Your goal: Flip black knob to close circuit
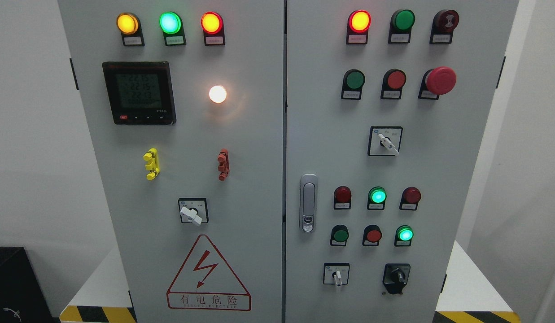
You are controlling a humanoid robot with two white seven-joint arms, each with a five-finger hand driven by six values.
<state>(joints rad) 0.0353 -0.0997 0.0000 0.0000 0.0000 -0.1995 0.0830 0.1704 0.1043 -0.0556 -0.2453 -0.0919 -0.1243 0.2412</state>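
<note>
Notably, neither hand was in view, so their state could not be told; the black knob point(397, 277) sat at the lower right of the right door point(439, 157), just right of a white-handled selector point(336, 274), favouring the right arm

A single head view faces the grey control cabinet point(277, 134) nearly square on and from close range, tilted slightly downward so the cabinet narrows toward its base. The seam between the two doors point(285, 179) runs just right of the picture's centre. White wall shows either side of the cabinet, and striped floor tape point(98, 314) below its corners.
</note>
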